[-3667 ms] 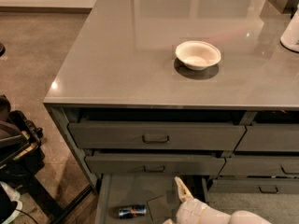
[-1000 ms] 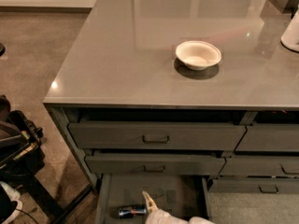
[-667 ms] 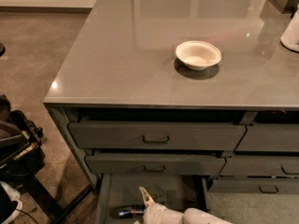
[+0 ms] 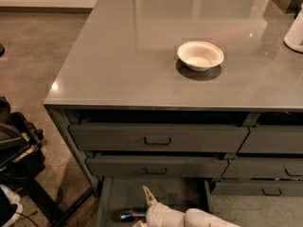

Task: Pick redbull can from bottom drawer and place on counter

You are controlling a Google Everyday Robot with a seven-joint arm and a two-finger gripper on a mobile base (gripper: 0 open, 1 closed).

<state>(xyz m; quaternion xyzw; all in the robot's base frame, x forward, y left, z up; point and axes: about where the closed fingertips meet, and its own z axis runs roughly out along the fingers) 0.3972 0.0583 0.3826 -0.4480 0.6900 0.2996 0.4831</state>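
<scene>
The redbull can (image 4: 130, 215) lies on its side on the floor of the open bottom drawer (image 4: 124, 195), at the frame's lower edge. My gripper (image 4: 142, 207) reaches into the drawer from the lower right, its white arm behind it. It is open; one finger (image 4: 149, 196) points up behind the can's right end, and the other sits at the frame's bottom edge, so the jaws straddle that end of the can. The glossy grey counter (image 4: 137, 56) spreads above.
A white bowl (image 4: 200, 55) sits on the counter right of centre, and a white object (image 4: 295, 32) stands at its far right edge. Two closed grey-fronted drawers (image 4: 157, 138) are above the open one. Dark equipment (image 4: 14, 148) stands on the floor at left.
My gripper has moved left across the open drawer, from its right side to the can's right end. The can and bowl have not moved.
</scene>
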